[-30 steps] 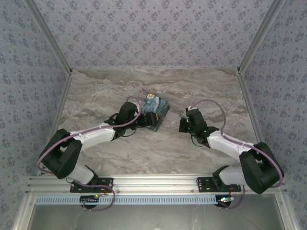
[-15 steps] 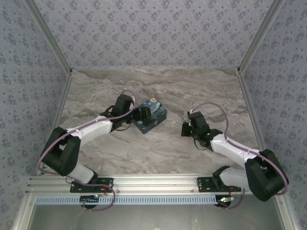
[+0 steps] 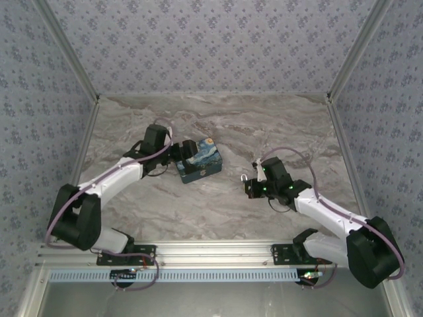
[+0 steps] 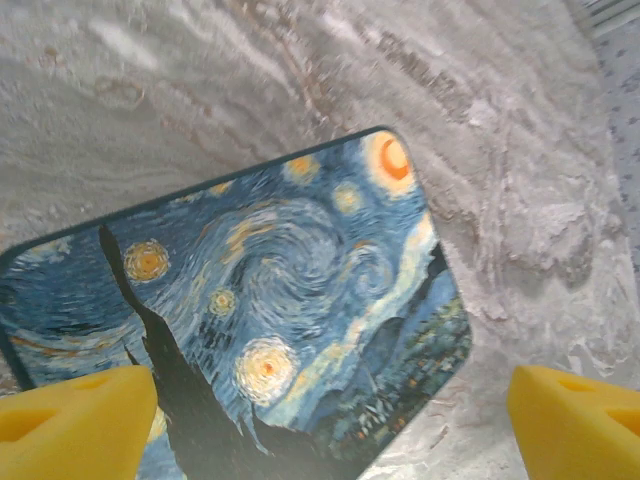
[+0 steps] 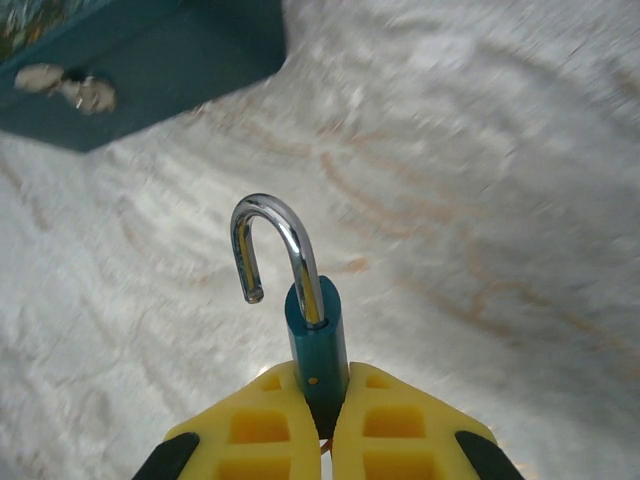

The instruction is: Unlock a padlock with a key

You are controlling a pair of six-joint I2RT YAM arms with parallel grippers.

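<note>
Top external: high over the near edge, looking down and forward across the grey marble bench (image 3: 218, 211). Left wrist: close above the blue-and-yellow starry-night painted box (image 4: 300, 300), facing its lid. Right wrist: low, close, past the right hand (image 5: 322, 385) and tiny teal-blue padlock (image 5: 316, 340) toward that box, common to all views.

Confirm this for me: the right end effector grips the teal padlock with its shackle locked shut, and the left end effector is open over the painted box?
Not quite. The shackle is open: the right wrist view shows one end hanging free of the padlock body. The rest holds: the right end effector grips the padlock, and the left end effector is open over the painted box.
</note>
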